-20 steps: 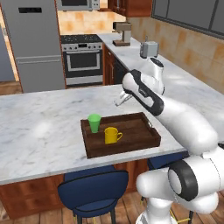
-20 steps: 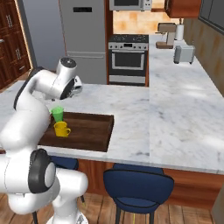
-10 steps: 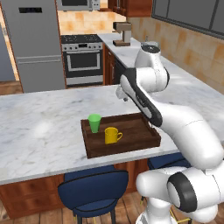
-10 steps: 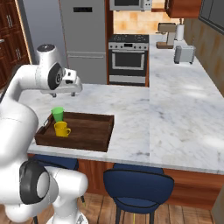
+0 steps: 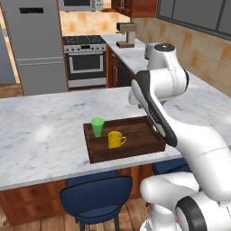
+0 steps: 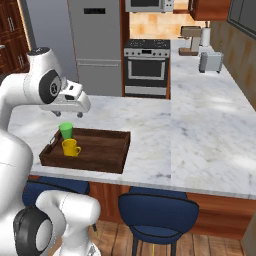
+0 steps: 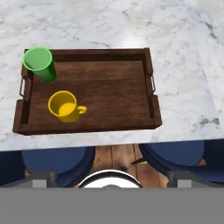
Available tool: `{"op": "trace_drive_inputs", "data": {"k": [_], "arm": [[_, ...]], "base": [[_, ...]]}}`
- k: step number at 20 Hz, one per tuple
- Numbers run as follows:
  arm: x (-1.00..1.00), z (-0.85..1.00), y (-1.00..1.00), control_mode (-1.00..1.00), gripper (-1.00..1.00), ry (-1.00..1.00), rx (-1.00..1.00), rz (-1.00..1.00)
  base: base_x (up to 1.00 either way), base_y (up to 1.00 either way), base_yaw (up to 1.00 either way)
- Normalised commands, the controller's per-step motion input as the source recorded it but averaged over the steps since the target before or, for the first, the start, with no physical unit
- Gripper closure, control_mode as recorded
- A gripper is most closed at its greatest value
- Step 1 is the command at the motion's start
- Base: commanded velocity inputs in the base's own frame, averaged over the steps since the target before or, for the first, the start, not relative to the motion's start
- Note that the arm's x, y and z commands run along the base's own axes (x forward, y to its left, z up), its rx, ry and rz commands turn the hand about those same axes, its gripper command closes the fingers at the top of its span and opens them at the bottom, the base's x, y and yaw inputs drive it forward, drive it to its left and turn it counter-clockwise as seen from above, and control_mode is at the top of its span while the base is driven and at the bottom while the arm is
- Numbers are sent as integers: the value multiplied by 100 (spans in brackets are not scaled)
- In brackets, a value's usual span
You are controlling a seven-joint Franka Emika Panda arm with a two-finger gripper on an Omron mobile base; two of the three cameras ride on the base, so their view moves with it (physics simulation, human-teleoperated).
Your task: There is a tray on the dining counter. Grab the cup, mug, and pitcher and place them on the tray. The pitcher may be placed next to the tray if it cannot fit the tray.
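The dark wooden tray (image 5: 140, 134) (image 6: 102, 147) (image 7: 109, 89) lies near the front edge of the dining counter (image 5: 40, 131) (image 6: 150, 125). At its left end the green cup (image 5: 97, 127) (image 6: 65, 131) (image 7: 39, 64) stands upright. The yellow mug (image 5: 115, 140) (image 6: 70, 147) (image 7: 64, 106) stands just in front of it. My gripper (image 6: 66, 113) (image 7: 111, 177) hangs open well above the tray and looks straight down on it. Nothing is between its fingers. The pitcher is out of view.
Blue stools (image 5: 97, 191) (image 6: 160, 212) (image 7: 54, 159) stand under the counter's front edge. Behind the counter are a steel fridge (image 5: 34, 45) and a stove (image 5: 85, 58). On the side counter at the right stand a toaster (image 6: 210, 61) and a coffee machine (image 5: 126, 34).
The arm's upper links have swung up and stand more upright. The open hand has drawn back toward me. Cup and mug have not moved.
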Motion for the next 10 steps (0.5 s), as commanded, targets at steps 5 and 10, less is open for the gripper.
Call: {"op": "trace_drive_inputs", "data": {"k": [5, 10], "arm": [[-31, 2, 0, -100, -100, -4, 0, 6], [-13, 11, 0, -100, -100, -1, 0, 4]], "base": [[0, 0, 0], [0, 0, 0]]}}
